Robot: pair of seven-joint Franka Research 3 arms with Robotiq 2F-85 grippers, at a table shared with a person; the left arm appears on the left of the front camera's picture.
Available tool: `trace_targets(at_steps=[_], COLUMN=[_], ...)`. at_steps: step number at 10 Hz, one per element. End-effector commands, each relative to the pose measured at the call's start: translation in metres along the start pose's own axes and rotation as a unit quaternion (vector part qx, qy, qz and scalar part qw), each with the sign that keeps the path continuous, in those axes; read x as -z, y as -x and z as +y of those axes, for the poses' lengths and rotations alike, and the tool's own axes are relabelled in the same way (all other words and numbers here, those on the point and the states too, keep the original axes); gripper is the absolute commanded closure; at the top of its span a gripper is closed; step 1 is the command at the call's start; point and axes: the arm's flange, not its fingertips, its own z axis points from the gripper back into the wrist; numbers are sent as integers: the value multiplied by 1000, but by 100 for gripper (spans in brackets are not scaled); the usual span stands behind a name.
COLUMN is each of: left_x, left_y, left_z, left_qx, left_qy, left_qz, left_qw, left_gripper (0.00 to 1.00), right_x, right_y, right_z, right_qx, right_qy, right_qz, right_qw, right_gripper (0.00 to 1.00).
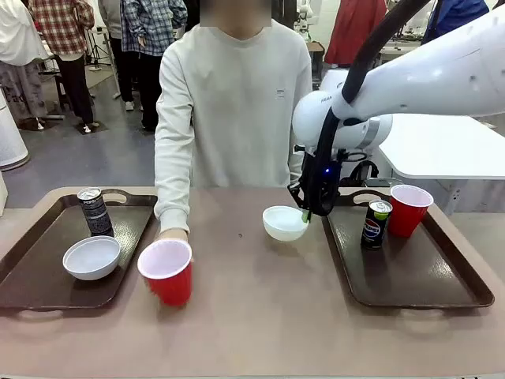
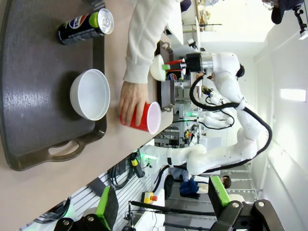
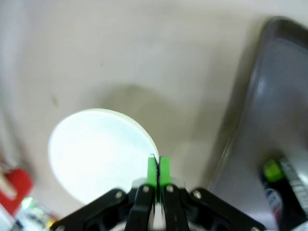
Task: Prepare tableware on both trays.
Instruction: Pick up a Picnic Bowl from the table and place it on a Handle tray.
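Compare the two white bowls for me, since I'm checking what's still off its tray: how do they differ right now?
The left bowl sits inside the left tray, beside the black can; the other bowl is over bare table, short of the right tray. The left bowl is untouched, while the right gripper pinches the other bowl's rim. Both are small, round, white and upright.

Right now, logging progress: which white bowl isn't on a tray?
The bowl pinched by the right gripper, over bare table. The other bowl sits on the left tray.

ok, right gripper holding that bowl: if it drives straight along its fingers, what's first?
Probably the bare table. The right gripper, shut on the white bowl's rim, points down at the tabletop beside the right tray; depth is unclear.
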Motion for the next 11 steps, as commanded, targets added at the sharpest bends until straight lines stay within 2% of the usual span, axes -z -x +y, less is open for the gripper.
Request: trace_targets(at_steps=[1, 3, 5, 8, 9, 10, 11], left_x=[2, 2, 2, 2, 2, 2, 2], left_y=[2, 2, 2, 2, 2, 2, 2], left_z=[-2, -2, -2, -2, -2, -2, -2], left_qx=[-3, -3, -3, -3, -3, -3, -3], left_qy=[0, 0, 0, 0, 0, 0, 0], left_qz=[-11, -11, -11, -11, -11, -11, -11], left_qw=[1000, 1000, 1000, 1000, 1000, 1000, 1000], left_gripper=[0, 0, 0, 0, 0, 0, 0], right_x=[-68, -97, -91, -76, -71, -85, -85], right_y=[91, 160, 202, 204, 198, 214, 214], right_z=[3, -12, -47, -121, -128, -103, -103], right_qx=[-57, -39, -9, 48, 54, 42, 42], right_qy=[73, 103, 96, 31, 59, 66, 66], right_qz=[8, 0, -21, -44, -45, -30, -30], right_qw=[996, 994, 995, 997, 996, 996, 996], right_gripper=[100, 100, 100, 100, 100, 100, 100])
